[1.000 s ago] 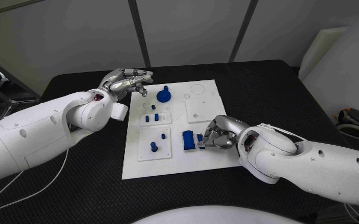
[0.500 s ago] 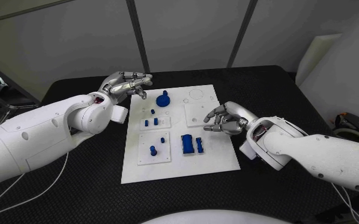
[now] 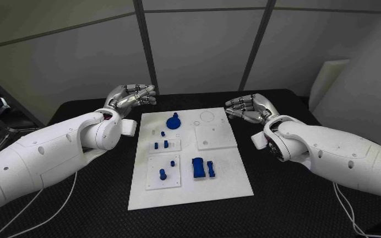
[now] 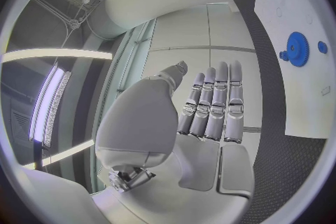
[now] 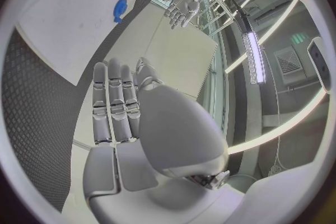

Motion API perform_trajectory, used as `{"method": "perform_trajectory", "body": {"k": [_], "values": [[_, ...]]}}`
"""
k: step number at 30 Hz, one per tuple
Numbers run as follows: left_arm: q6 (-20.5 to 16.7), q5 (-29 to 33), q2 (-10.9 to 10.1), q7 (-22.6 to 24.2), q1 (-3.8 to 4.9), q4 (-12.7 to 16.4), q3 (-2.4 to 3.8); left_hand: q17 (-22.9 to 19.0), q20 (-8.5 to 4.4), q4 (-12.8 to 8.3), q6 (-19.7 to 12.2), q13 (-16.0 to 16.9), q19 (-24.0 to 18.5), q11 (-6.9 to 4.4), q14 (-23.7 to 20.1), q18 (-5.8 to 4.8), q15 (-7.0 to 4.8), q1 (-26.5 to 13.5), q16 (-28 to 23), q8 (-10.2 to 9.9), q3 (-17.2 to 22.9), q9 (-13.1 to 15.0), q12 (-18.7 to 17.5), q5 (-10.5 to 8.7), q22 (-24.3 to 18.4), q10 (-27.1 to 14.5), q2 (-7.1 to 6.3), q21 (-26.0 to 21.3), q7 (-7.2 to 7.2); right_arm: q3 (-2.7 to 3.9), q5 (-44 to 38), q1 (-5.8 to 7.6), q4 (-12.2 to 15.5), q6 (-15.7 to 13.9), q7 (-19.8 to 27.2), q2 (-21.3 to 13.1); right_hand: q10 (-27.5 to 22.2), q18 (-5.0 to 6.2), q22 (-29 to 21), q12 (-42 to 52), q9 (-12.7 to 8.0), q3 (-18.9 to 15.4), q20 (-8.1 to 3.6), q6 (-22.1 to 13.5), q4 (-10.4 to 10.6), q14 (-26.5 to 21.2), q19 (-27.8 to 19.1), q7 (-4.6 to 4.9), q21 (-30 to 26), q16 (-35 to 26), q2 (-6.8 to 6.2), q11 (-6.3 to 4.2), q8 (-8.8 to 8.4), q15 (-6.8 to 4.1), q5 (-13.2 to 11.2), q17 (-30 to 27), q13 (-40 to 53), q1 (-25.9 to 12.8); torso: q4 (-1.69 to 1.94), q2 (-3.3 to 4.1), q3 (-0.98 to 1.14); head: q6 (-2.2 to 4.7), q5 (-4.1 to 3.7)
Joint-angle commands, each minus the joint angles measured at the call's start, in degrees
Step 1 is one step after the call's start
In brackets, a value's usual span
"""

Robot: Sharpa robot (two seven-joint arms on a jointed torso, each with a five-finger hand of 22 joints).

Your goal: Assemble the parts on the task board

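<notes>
White task board at centre of black surface, blue parts lying on it, blue gear toward its far end, left robot hand and right robot hand raised beside far corners, fingers extended, holding nothing

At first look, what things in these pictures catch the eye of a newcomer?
The white task board lies in the middle of the black table, with small blue parts, the blue gear at its far end. The left robot hand and the right robot hand hang empty beside the board's far corners.
</notes>
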Motion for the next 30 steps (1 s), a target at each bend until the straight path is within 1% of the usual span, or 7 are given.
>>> {"method": "perform_trajectory", "body": {"k": [1, 8, 16, 17, 28, 29, 30], "values": [[-3.4, 4.86, 0.96, 5.88, -0.06, -1.47, 0.0, -2.9, 1.96, 1.24, -0.35, -0.62, -6.38, 0.42, -2.15, -1.75, 1.66, -0.37, -7.4, -1.18, -1.73, -0.09, -2.47, -0.74, -5.22, 0.57, 0.25, -6.79, -0.11, 0.05, 8.31, 0.5, -4.91, 3.15, 6.88, 2.87, 1.29, 0.53, -2.87, -2.57, -1.95, 1.08, 1.37, 0.42, 1.07, 0.09, 0.09, 0.38, -3.68, -5.73, -0.39, 0.28, -0.5, 1.12, -0.32, -4.32, -5.54, 0.15, -0.61, -0.63, -0.14, 1.26, 0.18], [-5.72, 7.25, 3.88, 7.7, -0.65, -4.49, 0.01, -8.04, 5.66, 2.55, -2.12, -0.57, -15.54, 3.06, -6.47, -1.01, 4.9, 0.53, -20.23, -4.99, -7.47, -0.1, -10.09, -1.22, -14.93, -2.39, 1.46, -14.51, -1.46, 0.09, 13.02, 0.81, -13.83, 6.25, 8.91, 8.42, -2.21, 0.56, -9.43, -6.13, -6.25, 0.44, 3.81, -1.22, 1.27, -1.54, 0.41, 1.52, -11.55, -13.6, -1.18, 2.1, -0.53, 3.55, -1.77, -11.26, -13.81, -4.07, -0.56, -1.13, -0.03, 3.03, 0.71], [-9.51, 9.8, 6.97, 8.84, -1.56, -6.84, 0.02, -8.92, 5.81, 5.18, -10.42, -0.89, -32.11, 1.17, -18.0, -3.5, 5.25, 0.89, -30.25, -8.0, -16.34, -0.44, -18.2, -1.04, -28.95, -12.69, 3.35, -15.61, -1.45, 0.1, 14.69, 0.87, -17.27, 8.18, 9.82, 10.84, -5.22, 0.66, -15.19, -6.14, -9.9, -1.75, 5.32, -2.23, -3.0, -5.6, 1.19, 1.86, -17.89, -14.84, 0.49, 3.2, -0.5, 5.1, -2.96, -17.97, -16.18, -8.61, -0.47, -0.71, 0.33, 3.88, 1.18], [-5.96, 6.76, 6.47, 6.01, -1.52, -6.38, -0.02, -12.0, 0.8, 1.39, -22.44, -4.19, -36.7, -1.45, -27.9, -6.39, 2.0, -22.56, -33.82, -11.31, -20.58, -3.83, -21.42, -3.22, -32.25, -24.58, 7.51, -17.91, -4.29, 0.04, 11.86, 0.76, -16.88, 5.31, 7.4, 10.48, -22.24, -2.95, -20.22, -9.95, -11.47, 1.77, 0.48, -18.02, -5.64, -22.52, -13.33, -1.7, -20.04, -18.35, -0.17, 0.08, -4.07, 2.43, -4.95, -19.16, -19.77, -34.29, -0.53, -0.9, 0.07, 3.75, 1.09], [-14.42, 5.98, 3.9, 6.93, -1.55, 2.73, -2.03, -12.0, -3.5, -1.28, -34.11, -4.19, -41.16, -3.94, -37.13, -6.44, -0.65, -42.01, -33.82, -11.31, -20.58, -3.83, -21.42, -8.63, -35.86, -36.16, 7.51, -17.91, -6.8, -1.24, 17.77, 1.01, -7.76, -1.78, 9.57, 7.39, -36.66, -4.55, -24.94, -9.95, -15.93, 1.77, -3.1, -31.51, -8.23, -37.07, -25.27, -4.68, -26.23, -18.35, -0.17, -2.43, -4.07, 0.2, -10.19, -23.28, -19.77, -56.09, 2.79, -2.57, 0.54, 4.63, 1.39], [-15.1, 5.92, 3.7, 7.01, -1.55, 3.46, -2.19, -12.0, -3.7, -1.44, -34.6, -4.19, -41.36, -4.06, -37.56, -6.45, -0.78, -42.97, -33.82, -11.31, -20.58, -3.83, -21.42, -8.63, -36.01, -36.69, 7.51, -17.91, -6.95, -1.34, 18.24, 1.03, -7.04, -2.34, 9.74, 7.14, -37.28, -4.55, -25.13, -9.95, -15.93, 1.77, -3.28, -32.1, -8.36, -37.7, -25.79, -4.82, -26.23, -18.35, -0.17, -2.55, -4.07, -3.88, -10.19, -23.28, -19.77, -57.05, 2.88, -2.61, 0.55, 4.66, 1.4], [-16.54, 5.79, 3.26, 7.16, -1.56, 5.01, -2.53, -12.0, -3.99, -1.61, -35.39, -4.19, -41.65, -8.17, -38.16, -11.02, -0.98, -44.31, -33.82, -11.31, -20.58, -3.83, -21.42, -8.63, -36.24, -37.43, 7.51, -17.91, -7.1, -1.56, 19.26, 1.07, -5.46, -3.57, 10.12, 6.61, -38.33, -4.55, -25.46, -9.95, -15.93, 1.77, -3.57, -33.07, -8.52, -38.74, -26.67, -5.04, -26.23, -18.35, -0.17, -2.74, -4.07, -3.88, -10.19, -23.28, -19.77, -58.63, 3.01, -2.68, 0.57, 4.69, 1.41]]}}
